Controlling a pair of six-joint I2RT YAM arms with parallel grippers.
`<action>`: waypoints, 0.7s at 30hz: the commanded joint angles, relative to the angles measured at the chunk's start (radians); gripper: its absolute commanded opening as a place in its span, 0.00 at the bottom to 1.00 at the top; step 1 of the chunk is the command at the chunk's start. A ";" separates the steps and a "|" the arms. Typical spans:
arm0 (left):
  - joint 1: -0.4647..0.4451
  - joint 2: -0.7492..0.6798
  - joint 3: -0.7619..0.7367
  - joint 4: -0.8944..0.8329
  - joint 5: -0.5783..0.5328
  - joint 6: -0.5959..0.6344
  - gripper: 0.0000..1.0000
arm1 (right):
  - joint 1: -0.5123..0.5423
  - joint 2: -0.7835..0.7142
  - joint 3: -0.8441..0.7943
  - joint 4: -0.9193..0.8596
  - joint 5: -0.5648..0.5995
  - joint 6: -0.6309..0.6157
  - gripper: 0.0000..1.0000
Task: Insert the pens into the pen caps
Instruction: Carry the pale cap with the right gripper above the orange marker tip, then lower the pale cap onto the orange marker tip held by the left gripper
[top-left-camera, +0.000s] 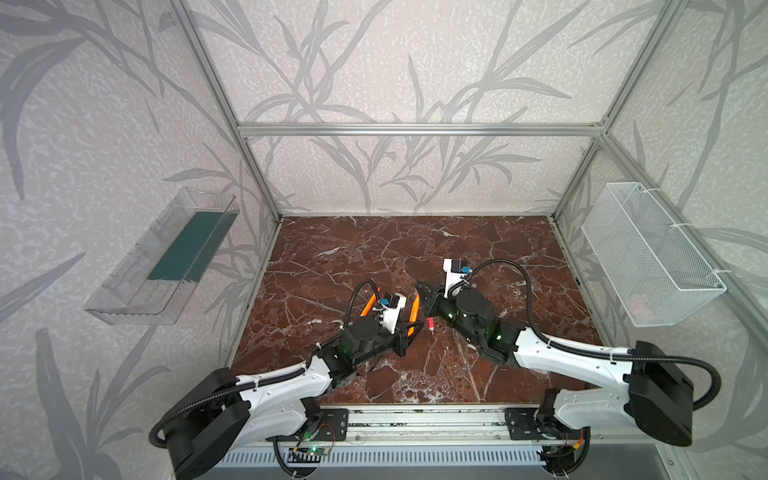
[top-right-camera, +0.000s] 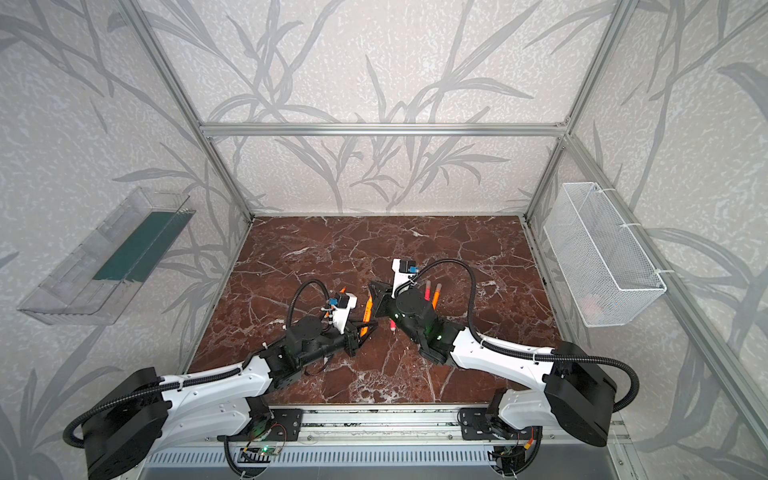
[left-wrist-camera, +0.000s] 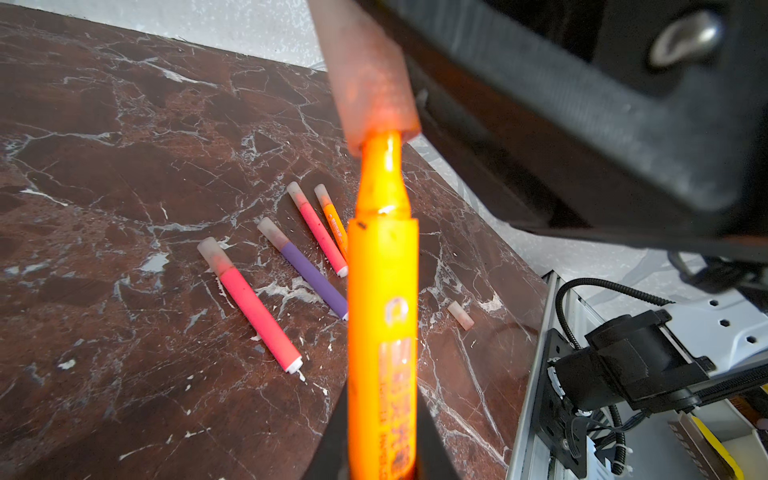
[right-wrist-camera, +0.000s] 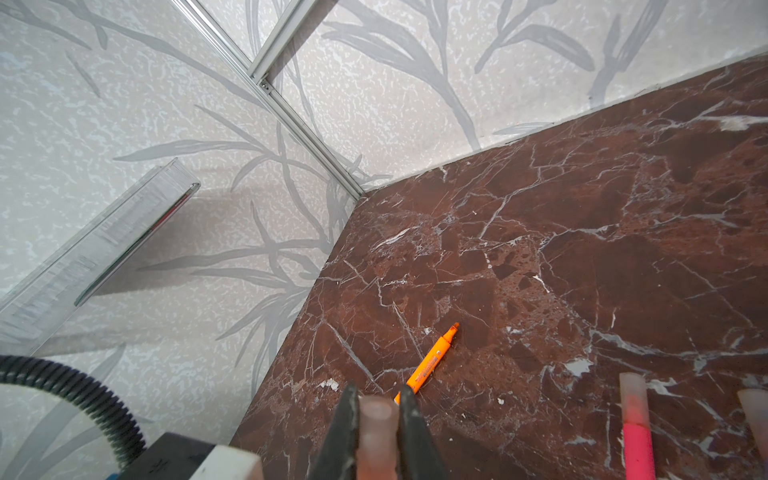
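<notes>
In both top views the left tool (top-left-camera: 409, 328) and the right tool (top-left-camera: 422, 291) are seen meeting near the centre of the worktop (top-left-camera: 332, 257). An orange pen (top-left-camera: 414, 316) spans the gap between them. How the jaws stand cannot be told from up there. A second orange pen (top-left-camera: 369, 306) lies just left of them, partly hidden by the left wrist.

In the left wrist view the orange pen (left-wrist-camera: 382, 291) runs up the middle of the frame. It is pinched at the bottom edge by the left tool (left-wrist-camera: 382, 465), and its tip sits just inside the mouth of a translucent cap (left-wrist-camera: 370, 83) at upper centre. Four capped pens (left-wrist-camera: 249, 307) are laid out left of it (two pink, one purple, one orange). A spare cap (left-wrist-camera: 460, 315) lies alone at its right. Print is carried on the held barrel but is blurred past reading.

In the right wrist view the right tool (right-wrist-camera: 378, 415) is shown at bottom centre, pressed tight on the cap (right-wrist-camera: 378, 440). The second orange pen (right-wrist-camera: 432, 361), uncapped, lies just above it. Its dark lettering is too small to read.

The pens are judged light, stiff and smooth, so slipping along the barrel is likely under a push. They are best held at mid-barrel. The caps look thin-walled and easily squeezed. They are best gripped near the closed end, with the mouth left free.
</notes>
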 joint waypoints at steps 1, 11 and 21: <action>-0.003 -0.009 0.020 0.029 -0.035 0.009 0.00 | 0.020 -0.021 -0.005 0.024 0.002 -0.009 0.02; 0.005 -0.046 0.038 0.014 -0.071 -0.042 0.00 | 0.037 -0.032 -0.112 0.111 -0.003 0.016 0.03; 0.006 -0.129 0.006 0.033 -0.045 -0.040 0.00 | 0.036 -0.017 -0.130 0.159 -0.019 0.026 0.03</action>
